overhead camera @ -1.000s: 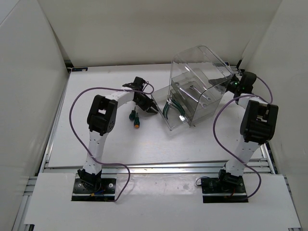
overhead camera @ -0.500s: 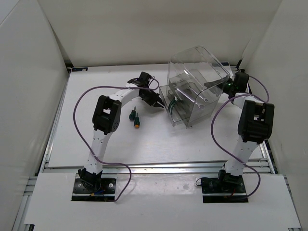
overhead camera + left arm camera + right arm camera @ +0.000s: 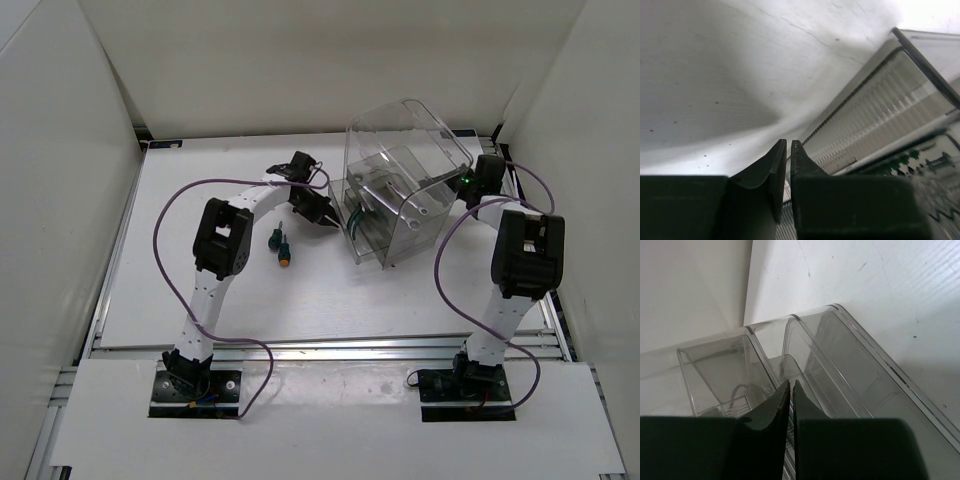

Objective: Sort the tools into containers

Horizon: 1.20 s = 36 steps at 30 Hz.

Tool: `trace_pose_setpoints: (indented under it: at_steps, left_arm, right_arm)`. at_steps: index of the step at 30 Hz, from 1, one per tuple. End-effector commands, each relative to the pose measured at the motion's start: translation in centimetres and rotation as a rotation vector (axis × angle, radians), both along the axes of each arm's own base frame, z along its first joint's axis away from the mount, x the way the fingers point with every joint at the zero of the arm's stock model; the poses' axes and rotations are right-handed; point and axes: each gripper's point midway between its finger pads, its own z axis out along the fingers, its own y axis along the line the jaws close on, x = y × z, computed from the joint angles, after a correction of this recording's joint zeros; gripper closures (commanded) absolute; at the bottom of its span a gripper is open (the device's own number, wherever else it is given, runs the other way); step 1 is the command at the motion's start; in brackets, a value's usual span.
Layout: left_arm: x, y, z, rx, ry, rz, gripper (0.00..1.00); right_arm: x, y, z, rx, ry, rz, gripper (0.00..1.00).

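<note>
White table (image 3: 200,290) — left hand (image 3: 788,144) clenched beside bin (image 3: 400,130) edge, right hand (image 3: 791,383) perhaps pinching it

A: What lies under everything?

B: A white table (image 3: 200,300), matt. Close up it shows a few dark specks and thin scratches.

A: And around it?

B: White panels. One wall (image 3: 300,60) stands at 12 o'clock, a slanted side panel (image 3: 60,200) at 9 o'clock, and another (image 3: 595,150) at 3 o'clock.

A: Any metal?

B: Yes, silver aluminium rails (image 3: 330,350) run along the table's edge at 6 o'clock, and one more rail (image 3: 112,270) runs up the 9 o'clock side.

A: Nearer than the rails?

B: A white board (image 3: 330,420), lying flat at 6 o'clock.

A: Anything in the corners?

B: A small dark fitting (image 3: 141,131) at about 10 o'clock. I cannot tell what it is.
</note>
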Motion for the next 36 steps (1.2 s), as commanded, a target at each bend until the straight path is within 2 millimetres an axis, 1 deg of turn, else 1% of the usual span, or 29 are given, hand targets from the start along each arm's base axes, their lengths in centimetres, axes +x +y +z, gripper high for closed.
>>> trace_pose_setpoints:
  at_steps: [1, 2, 4, 5, 6, 7, 8, 9, 10, 12, 13, 14, 16, 18, 20, 21, 23, 26, 28, 29, 31, 32, 33, 34, 36]
  left_arm:
    - [-2.4, -6.6, 7.7, -0.2, -0.123, -0.097, 0.79]
    - [-3.4, -6.2, 7.9, -0.193, -0.111, -0.107, 0.8]
    - [-4.8, -5.5, 7.5, -0.175, -0.091, -0.119, 0.81]
    - [-6.2, -4.6, 6.1, -0.159, -0.046, -0.118, 0.81]
    - [-6.8, -4.4, 7.5, -0.177, -0.072, -0.119, 0.82]
    - [-7.4, -4.0, 7.8, -0.184, -0.073, -0.113, 0.82]
    - [-8.3, -3.4, 7.9, -0.188, -0.065, -0.095, 0.83]
    - [-8.8, -3.2, 8.0, -0.19, -0.062, -0.09, 0.83]
    - [-9.1, -2.8, 7.5, -0.178, -0.059, -0.079, 0.83]
    - [-9.2, -3.0, 7.7, -0.176, -0.063, -0.082, 0.83]
    - [-8.6, -3.4, 8.6, -0.187, -0.083, -0.084, 0.84]
    - [-8.6, -3.8, 8.5, -0.185, -0.079, -0.092, 0.83]
    - [-7.9, -4.9, 9.4, -0.19, -0.096, -0.103, 0.83]
    - [-7.9, -6.4, 9.8, -0.194, -0.104, -0.121, 0.83]
    - [-8.2, -7.5, 9.6, -0.191, -0.092, -0.132, 0.84]
    - [-8.4, -8.1, 9.9, -0.197, -0.101, -0.141, 0.83]
    - [-8.6, -8.3, 9.6, -0.192, -0.101, -0.149, 0.83]
    - [-9.2, -7.9, 8.7, -0.171, -0.083, -0.161, 0.83]
    - [-9.5, -7.6, 9.1, -0.169, -0.09, -0.165, 0.83]
    - [-10.0, -7.2, 8.4, -0.157, -0.078, -0.169, 0.83]
    - [-10.4, -6.4, 8.7, -0.155, -0.095, -0.182, 0.83]
    - [-11.0, -5.7, 7.8, -0.133, -0.079, -0.183, 0.83]
    - [-10.9, -4.9, 8.3, -0.13, -0.103, -0.184, 0.82]
    - [-11.4, -4.1, 7.4, -0.115, -0.084, -0.182, 0.82]
    - [-11.4, -3.1, 7.3, -0.101, -0.1, -0.173, 0.81]
  right_arm:
    - [-6.2, 9.0, -0.4, 0.123, 0.118, 0.275, 0.92]
    - [-6.0, 8.9, -0.3, 0.121, 0.113, 0.274, 0.92]
    - [-5.8, 8.8, -0.3, 0.115, 0.112, 0.281, 0.92]
    - [-5.6, 8.8, -0.1, 0.117, 0.11, 0.283, 0.92]
    - [-5.5, 8.7, 0.0, 0.112, 0.105, 0.284, 0.92]
    - [-5.5, 8.8, 0.0, 0.112, 0.104, 0.287, 0.92]
    - [-5.5, 8.8, -0.1, 0.112, 0.107, 0.287, 0.92]
    - [-5.6, 8.8, 0.0, 0.112, 0.104, 0.287, 0.92]
    - [-5.7, 8.8, -0.1, 0.109, 0.105, 0.291, 0.93]
    - [-5.9, 8.8, -0.1, 0.11, 0.108, 0.292, 0.92]
    - [-6.0, 8.8, -0.2, 0.105, 0.11, 0.292, 0.92]
    - [-6.2, 8.8, -0.3, 0.102, 0.111, 0.295, 0.93]
    - [-6.5, 8.7, -0.4, 0.094, 0.12, 0.292, 0.92]
    - [-6.9, 8.9, -0.5, 0.094, 0.131, 0.288, 0.93]
    - [-7.2, 9.1, -0.4, 0.096, 0.134, 0.292, 0.92]
    - [-7.3, 9.4, -0.4, 0.098, 0.133, 0.299, 0.93]
    - [-7.6, 9.8, -0.3, 0.1, 0.136, 0.304, 0.93]
    - [-7.9, 9.9, 0.0, 0.095, 0.132, 0.316, 0.93]
    - [-7.9, 9.6, 0.1, 0.089, 0.128, 0.314, 0.93]
    - [-7.9, 9.4, 0.1, 0.088, 0.128, 0.31, 0.93]
    - [-7.9, 8.9, 0.2, 0.091, 0.121, 0.306, 0.93]
    - [-7.8, 8.7, 0.3, 0.094, 0.119, 0.302, 0.93]
    - [-7.7, 8.4, 0.1, 0.098, 0.125, 0.295, 0.93]
    - [-7.8, 8.5, 0.1, 0.101, 0.125, 0.3, 0.93]
    - [-7.6, 8.3, 0.0, 0.102, 0.121, 0.299, 0.93]
